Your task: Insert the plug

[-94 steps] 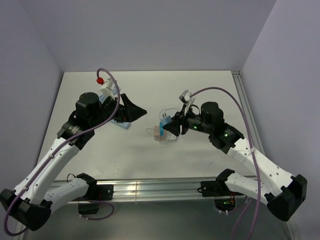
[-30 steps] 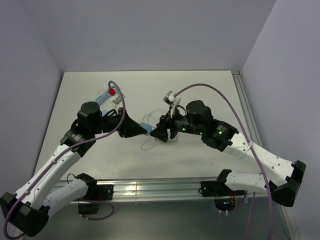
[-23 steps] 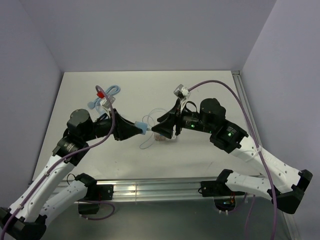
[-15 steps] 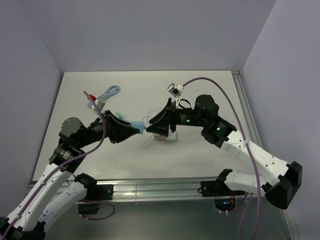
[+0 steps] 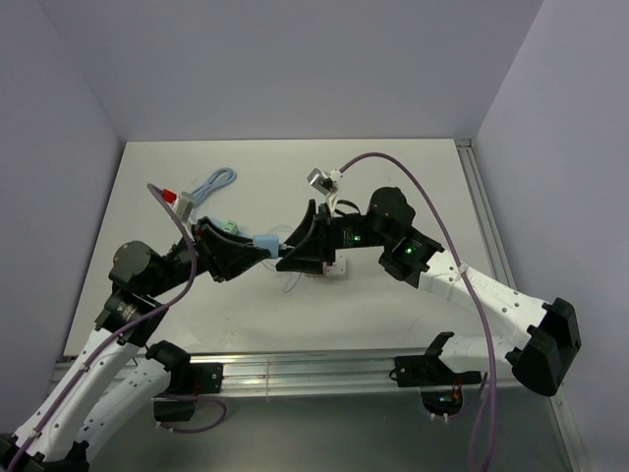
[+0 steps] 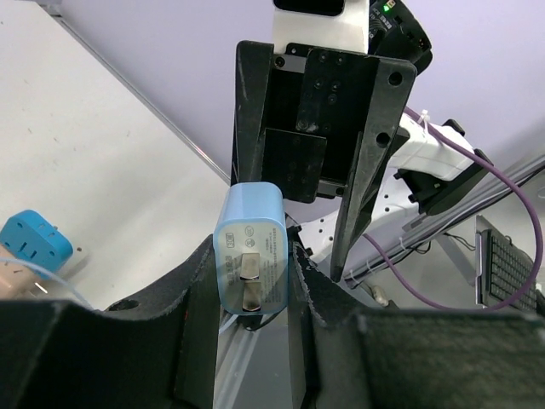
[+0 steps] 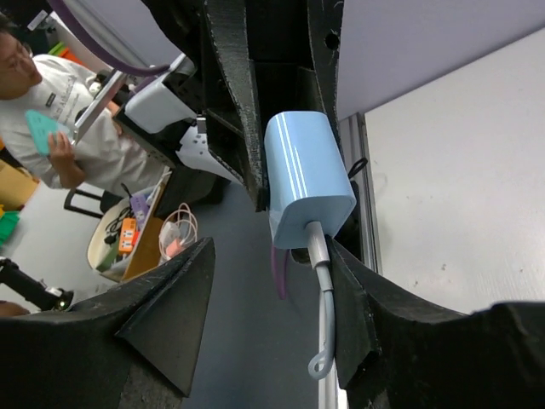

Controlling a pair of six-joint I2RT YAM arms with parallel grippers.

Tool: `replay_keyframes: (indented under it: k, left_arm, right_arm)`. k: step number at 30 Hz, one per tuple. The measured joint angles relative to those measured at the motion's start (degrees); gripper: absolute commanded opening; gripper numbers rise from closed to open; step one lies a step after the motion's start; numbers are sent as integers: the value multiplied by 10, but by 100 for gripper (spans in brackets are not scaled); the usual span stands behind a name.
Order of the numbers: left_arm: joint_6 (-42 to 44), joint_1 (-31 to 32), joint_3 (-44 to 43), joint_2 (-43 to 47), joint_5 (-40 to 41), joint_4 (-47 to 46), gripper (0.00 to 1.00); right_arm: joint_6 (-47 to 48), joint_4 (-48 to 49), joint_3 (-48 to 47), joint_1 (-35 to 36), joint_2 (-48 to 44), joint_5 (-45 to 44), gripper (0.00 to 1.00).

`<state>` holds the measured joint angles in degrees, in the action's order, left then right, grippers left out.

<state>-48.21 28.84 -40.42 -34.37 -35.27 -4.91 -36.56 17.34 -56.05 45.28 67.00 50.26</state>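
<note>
Left gripper (image 6: pixel 252 277) is clamped on the pale blue plug (image 6: pixel 249 234), one finger on each side, the two metal prongs facing its wrist camera. The plug is held in the air above the middle of the tabletop (image 5: pixel 393 177).

Right gripper (image 7: pixel 269 256) faces it head-on with its fingers spread. The plug's cable (image 7: pixel 319 290) end sits between them, with a clear gap on one side, so it has no grip.

A blue socket block (image 6: pixel 34 247) lies on the tabletop below.
</note>
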Motion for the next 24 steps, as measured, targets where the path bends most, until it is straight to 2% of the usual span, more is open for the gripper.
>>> replay_keyframes:
  k: [10, 24]
  left_arm:
    - [-26, -2, 10, -1, 2, -37, 0]
    - [-33, -3, 16, 16, 17, -31, 0]
  right_arm:
    - [-23, 28, 0, 1, 9, -11, 53]
    - [-26, 32, -3, 1, 19, -36, 55]
